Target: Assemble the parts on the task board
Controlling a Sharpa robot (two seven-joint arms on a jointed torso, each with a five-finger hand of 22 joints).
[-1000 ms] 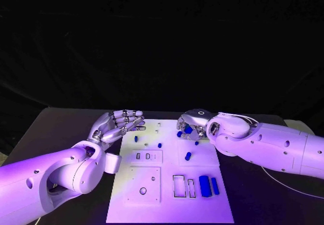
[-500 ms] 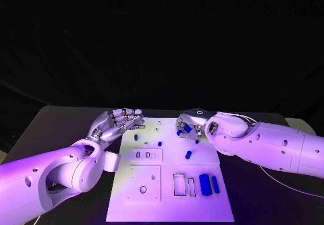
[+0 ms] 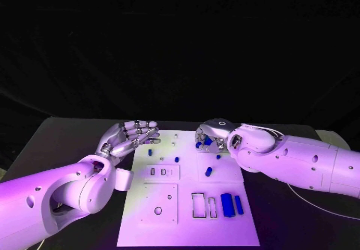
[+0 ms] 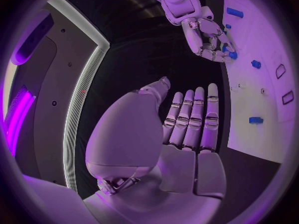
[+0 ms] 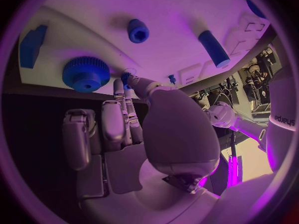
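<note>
- The right hand (image 3: pixel 212 137) hangs over the far right part of the board (image 3: pixel 188 229), fingers curled downward round a small blue part (image 3: pixel 208 141). The head and left wrist views show blue between its fingertips, so it seems to pinch that part, though the grip itself is partly hidden.
- In the right wrist view a blue gear (image 5: pixel 86 74) lies just past the fingertips (image 5: pixel 127 79), touching or nearly so; a short peg (image 5: pixel 137 31) and a longer pin (image 5: pixel 213 48) lie farther out on the board.
- The pin's long axis runs slantwise away from the right hand.
- The left hand (image 3: pixel 132 136) hovers beside the board's far left edge, fingers straight and close together, holding nothing.
- Judgement: the right hand is nearer the gear and should seat it; the left is well apart.
</note>
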